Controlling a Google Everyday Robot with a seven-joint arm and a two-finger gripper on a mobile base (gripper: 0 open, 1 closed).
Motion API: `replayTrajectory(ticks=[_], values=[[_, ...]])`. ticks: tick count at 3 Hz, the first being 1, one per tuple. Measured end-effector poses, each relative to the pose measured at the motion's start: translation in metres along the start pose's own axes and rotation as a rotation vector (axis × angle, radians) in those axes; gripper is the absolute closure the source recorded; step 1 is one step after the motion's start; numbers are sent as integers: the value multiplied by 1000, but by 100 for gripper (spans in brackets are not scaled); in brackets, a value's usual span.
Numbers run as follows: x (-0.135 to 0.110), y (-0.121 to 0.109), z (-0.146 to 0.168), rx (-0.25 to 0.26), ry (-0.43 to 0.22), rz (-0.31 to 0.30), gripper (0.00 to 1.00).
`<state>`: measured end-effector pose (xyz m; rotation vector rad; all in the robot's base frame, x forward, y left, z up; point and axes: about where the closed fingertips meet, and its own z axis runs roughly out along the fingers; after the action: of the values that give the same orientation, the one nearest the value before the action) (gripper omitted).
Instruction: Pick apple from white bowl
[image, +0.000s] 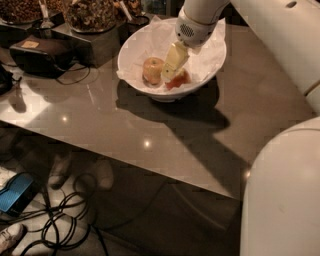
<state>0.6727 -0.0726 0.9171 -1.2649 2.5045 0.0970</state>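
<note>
Glossy grey-brown table (150, 125) with light glints, dim floor (145, 225) below, tangled black cables (60, 227), blue object (15, 192)

Pale apple (152, 70); dark containers (95, 40); floor cables (64, 227)

- apple (180, 80): red-orange
- second apple (152, 69): yellow-tan, faint blush
- white bowl (165, 93): white paper lining
- end effector (171, 74): pale yellow, down inside the bowl by the red-orange apple
- table (150, 130): glossy grey-brown

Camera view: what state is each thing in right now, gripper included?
Large white paper-lined bowl: upright on table, holding two apples.
Small red-orange apple: resting in bowl, partly behind gripper.
Pale yellow-tan apple: resting in bowl beside it.
Gripper: down inside bowl, at the red-orange apple.
</note>
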Motion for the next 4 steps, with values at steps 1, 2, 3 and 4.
replayTrajectory(ticks=[1,2,3,4], values=[[1,-2,5,-2,7,0,18],[2,-2,11,-8,15,0,19],[4,-2,19,-19,26,3,35],[5,-2,23,-25,30,4,25]])
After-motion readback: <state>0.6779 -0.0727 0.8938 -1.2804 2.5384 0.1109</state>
